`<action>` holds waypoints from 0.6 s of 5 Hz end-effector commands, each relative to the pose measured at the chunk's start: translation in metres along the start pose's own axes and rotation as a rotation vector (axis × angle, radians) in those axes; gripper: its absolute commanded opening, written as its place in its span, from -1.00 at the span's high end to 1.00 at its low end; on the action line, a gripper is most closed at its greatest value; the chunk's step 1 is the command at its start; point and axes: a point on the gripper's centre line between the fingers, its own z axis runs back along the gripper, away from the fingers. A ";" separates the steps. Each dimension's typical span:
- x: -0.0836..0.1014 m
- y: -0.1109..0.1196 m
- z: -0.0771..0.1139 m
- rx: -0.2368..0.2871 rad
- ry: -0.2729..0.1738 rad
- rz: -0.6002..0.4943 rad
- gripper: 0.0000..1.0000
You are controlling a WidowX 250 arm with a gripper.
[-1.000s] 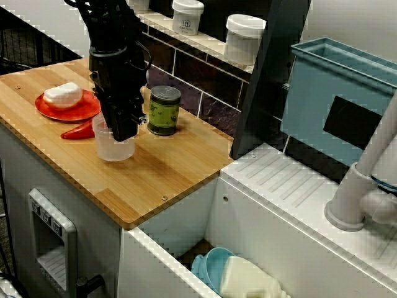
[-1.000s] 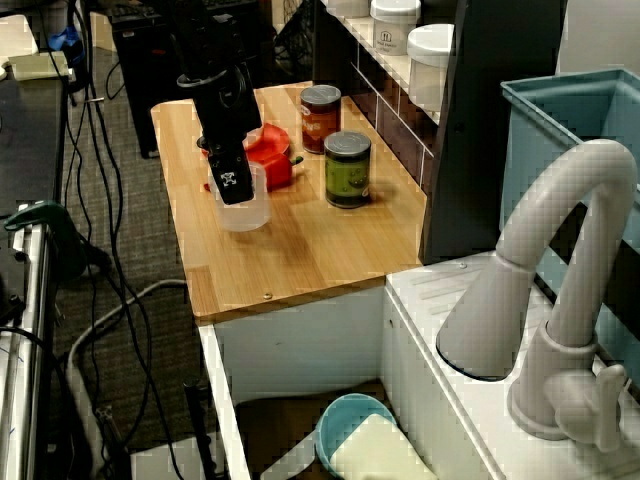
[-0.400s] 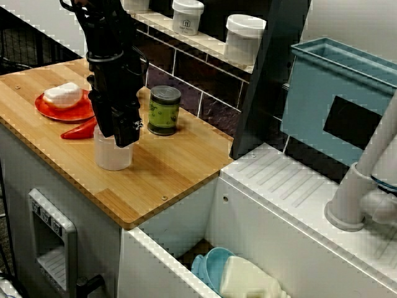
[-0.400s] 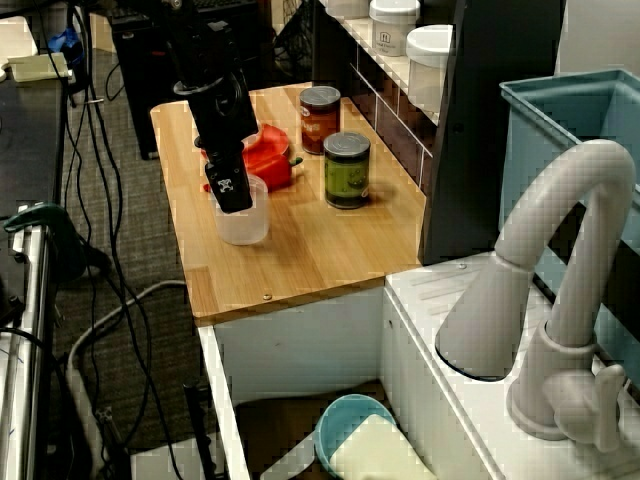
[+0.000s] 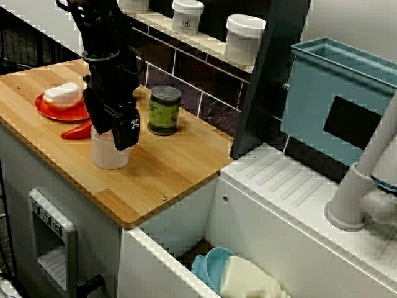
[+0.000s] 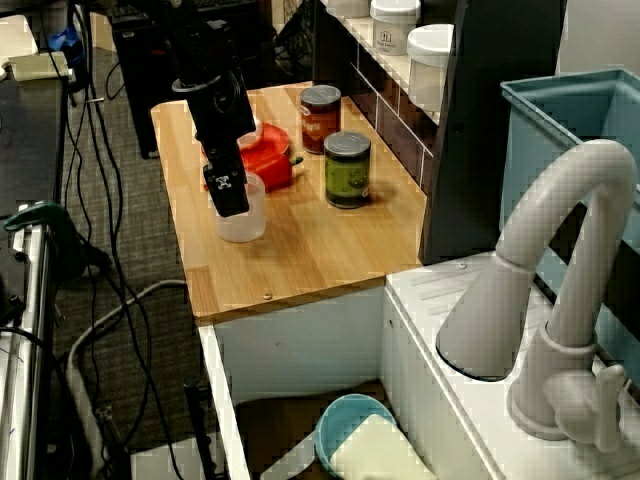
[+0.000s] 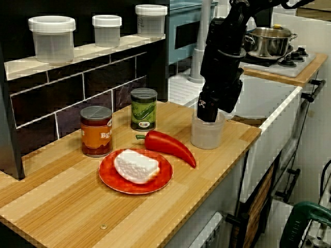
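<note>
Your hand (image 7: 209, 116) sits at the rim of the cup (image 7: 207, 136), upright on the bench (image 7: 67, 196) just beneath it; whether it grips, I cannot tell. The cup looks light, thin, slippery: pinch one wall at the rim, gently

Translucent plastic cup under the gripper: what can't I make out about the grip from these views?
- Black gripper, fingertips: covered by its own body in all three views; open or shut cannot be told.
- Translucent plastic cup, inside: hidden by the gripper and the cloudy wall.
- Long red pepper: in the view across the counter only its tip shows beside the cup.
- Pale blue bowl: half covered by a cream object, view over the faucet.
</note>
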 end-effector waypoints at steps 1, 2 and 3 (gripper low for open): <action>0.009 0.009 0.025 -0.023 -0.038 0.014 -1.00; 0.013 0.010 0.033 -0.041 -0.035 0.031 -1.00; 0.015 0.012 0.040 -0.055 -0.038 0.045 -1.00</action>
